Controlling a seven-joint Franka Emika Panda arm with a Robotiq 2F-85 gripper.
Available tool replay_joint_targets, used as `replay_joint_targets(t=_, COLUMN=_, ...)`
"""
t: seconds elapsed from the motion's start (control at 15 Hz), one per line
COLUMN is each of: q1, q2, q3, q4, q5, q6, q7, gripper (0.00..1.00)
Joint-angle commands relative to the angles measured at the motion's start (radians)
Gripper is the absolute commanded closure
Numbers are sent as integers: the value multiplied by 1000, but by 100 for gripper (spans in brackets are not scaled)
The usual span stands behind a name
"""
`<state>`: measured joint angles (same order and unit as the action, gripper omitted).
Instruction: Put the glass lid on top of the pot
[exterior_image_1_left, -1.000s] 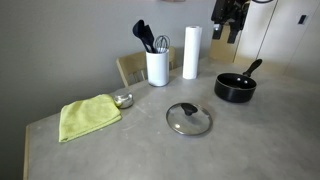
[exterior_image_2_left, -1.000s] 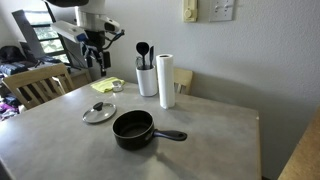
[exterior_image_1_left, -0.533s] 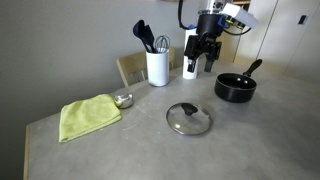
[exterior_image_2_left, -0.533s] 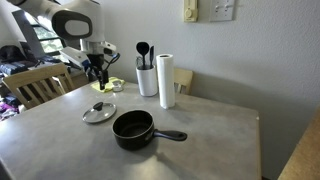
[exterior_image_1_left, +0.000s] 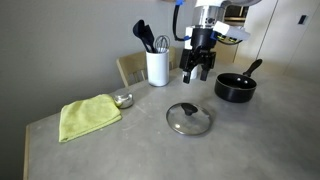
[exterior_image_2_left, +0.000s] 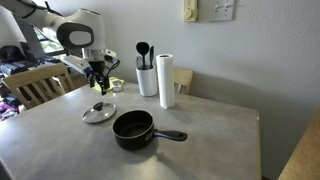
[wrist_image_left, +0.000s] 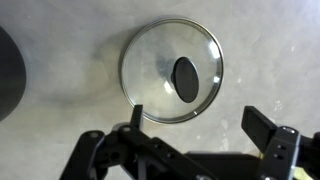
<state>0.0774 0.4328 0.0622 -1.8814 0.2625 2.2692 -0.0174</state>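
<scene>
Nothing is done yet: the glass lid (exterior_image_1_left: 188, 118) lies flat on the surface (exterior_image_1_left: 130, 150), left of the pot (exterior_image_1_left: 235, 88) and well apart from it. My gripper (exterior_image_1_left: 196, 72) hangs above the lid, jaws wide and empty. The wrist view cuts the pot to a dark sliver at its left edge, and I'm still well above the lid.

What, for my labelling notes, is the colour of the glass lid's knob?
Black; the knob shows best in wrist view.

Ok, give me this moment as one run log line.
gripper: open, empty, above glass lid | glass lid: flat on table, untouched | pot: uncovered
</scene>
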Motion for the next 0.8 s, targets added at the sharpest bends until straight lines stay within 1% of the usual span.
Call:
replay_joint_targets(t=0.0, q1=35, q2=41, q3=-7, q4=39, q5=-143, q6=-47, q7=46, gripper=0)
replay_joint_targets(t=0.07, q1=43, q2=58, q3=0, q4=51, q5=-184, q6=-64, q7=33, gripper=0)
replay_joint_targets(t=0.27, q1=61, q2=115, q3=25, q4=91, q5=-230, q6=-58, q7=-3, gripper=0)
replay_joint_targets(t=0.6, q1=62, q2=204, q3=42, q4=150, q5=-224, q6=-56, q7=-25, gripper=0)
replay_joint_targets(t=0.73, q1=64, q2=228, q3=36, q4=166, q5=-230, q6=-54, q7=-17, gripper=0)
